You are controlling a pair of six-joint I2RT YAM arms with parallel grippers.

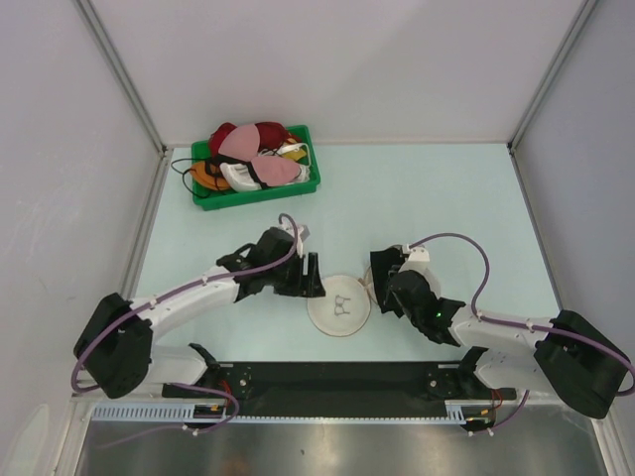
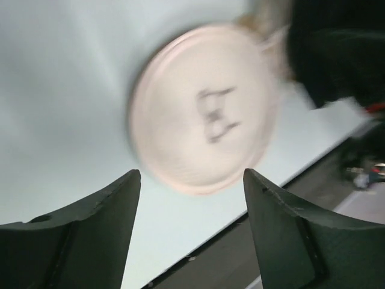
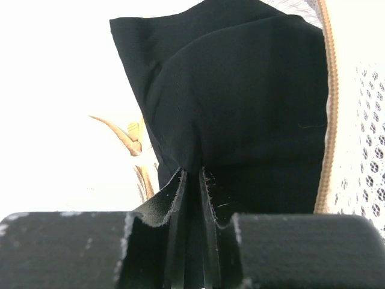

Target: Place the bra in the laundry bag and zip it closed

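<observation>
The laundry bag [image 1: 338,305] lies near the table's front middle as a cream disc with a dark mark on top. It shows blurred in the left wrist view [image 2: 204,108]. My left gripper [image 1: 313,276] hovers just left of it, open and holding nothing [image 2: 189,180]. My right gripper [image 1: 383,282] is at the bag's right edge. In the right wrist view it is shut [image 3: 192,173] on a fold of the black bra [image 3: 240,90]. White mesh [image 3: 361,156] and a tan zip tape [image 3: 326,114] run beside the fabric. In the top view the bra is only partly hidden by the arm.
A green plastic bin [image 1: 209,198] holding several red, pink, white and orange bras stands at the back left. A black rail [image 1: 327,379] runs along the near edge between the arm bases. Grey walls enclose the table on the left, back and right.
</observation>
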